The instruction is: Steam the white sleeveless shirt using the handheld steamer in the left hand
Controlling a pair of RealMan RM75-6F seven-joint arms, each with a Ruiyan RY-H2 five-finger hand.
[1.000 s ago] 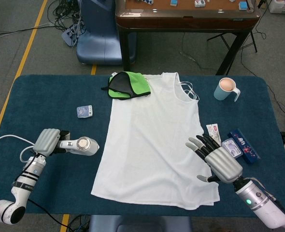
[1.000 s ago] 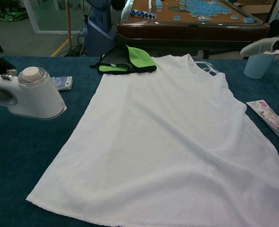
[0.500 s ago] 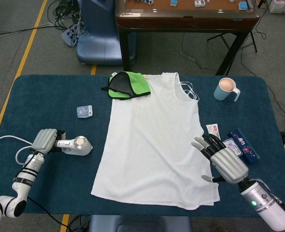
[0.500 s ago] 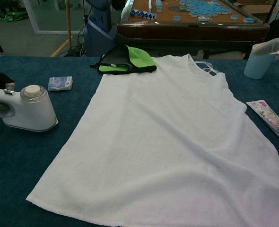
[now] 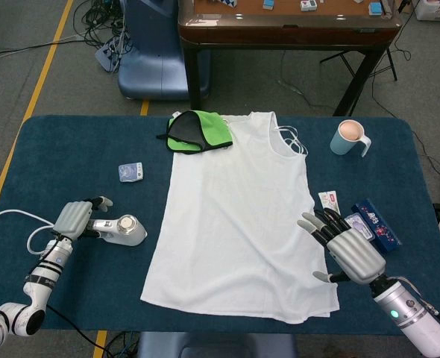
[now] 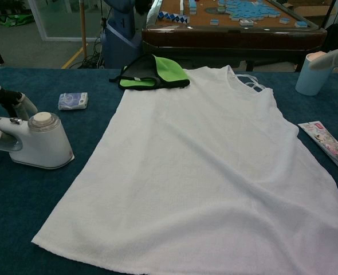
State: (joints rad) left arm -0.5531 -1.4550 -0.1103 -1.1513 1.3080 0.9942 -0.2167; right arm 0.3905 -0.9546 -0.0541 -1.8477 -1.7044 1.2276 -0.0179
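Note:
The white sleeveless shirt (image 5: pixel 235 216) (image 6: pixel 203 160) lies flat down the middle of the blue table (image 5: pixel 63 149), neck end far from me. To its left, the white handheld steamer (image 5: pixel 127 229) (image 6: pixel 40 140) stands on the table, clear of the cloth. My left hand (image 5: pixel 74 218) (image 6: pixel 3 100) is at the steamer's handle with its fingers spread and arched above it, not wrapped around it. My right hand (image 5: pixel 347 250) hovers open over the shirt's lower right edge, fingers spread, holding nothing. Only a fingertip of it shows in the chest view.
A green and black cap (image 5: pixel 198 130) (image 6: pixel 154 73) overlaps the shirt's far left corner. A small packet (image 5: pixel 130 172) lies beyond the steamer. A mug (image 5: pixel 349 137), a tube (image 5: pixel 329 201) and a blue box (image 5: pixel 376 224) sit on the right. The steamer's cord (image 5: pixel 15 216) trails left.
The steamer has come down onto the table left of the shirt. My left hand's fingers have lifted off its handle and spread. My right hand drifted slightly right, still open.

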